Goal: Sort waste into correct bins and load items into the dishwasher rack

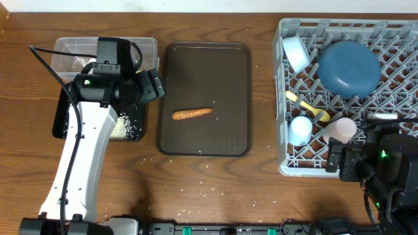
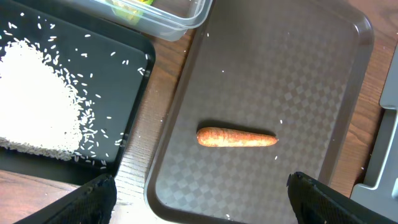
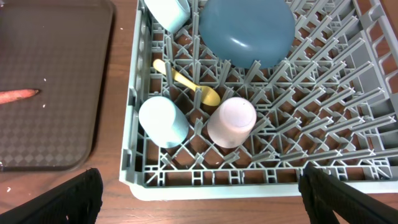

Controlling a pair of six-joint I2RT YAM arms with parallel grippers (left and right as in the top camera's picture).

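Observation:
The orange carrot [image 1: 192, 113] lies on the dark brown serving tray [image 1: 204, 59]. My left gripper [image 1: 155, 83] hangs open and empty above the tray's left edge; in the left wrist view [image 2: 202, 199] the carrot [image 2: 236, 137] lies ahead of its fingers. The black tray [image 2: 127, 93] holds a heap of rice [image 2: 37, 99]. The clear box [image 2: 180, 22] holds the green-and-yellow wrapper [image 2: 127, 7]. The grey rack [image 3: 249, 186] holds the dark blue plate [image 3: 245, 28], light blue bowl [image 3: 165, 12], yellow spoon [image 3: 186, 81], light blue cup [image 3: 163, 120] and pink cup [image 3: 231, 121]. My right gripper [image 3: 199, 196] is open and empty at the rack's front edge.
Loose rice grains are scattered on the wooden table [image 1: 196, 196] in front of the brown tray and on the tray itself. The left arm covers most of the black tray and part of the clear box [image 1: 72, 49] in the overhead view. The rack [image 1: 282, 98] fills the right side.

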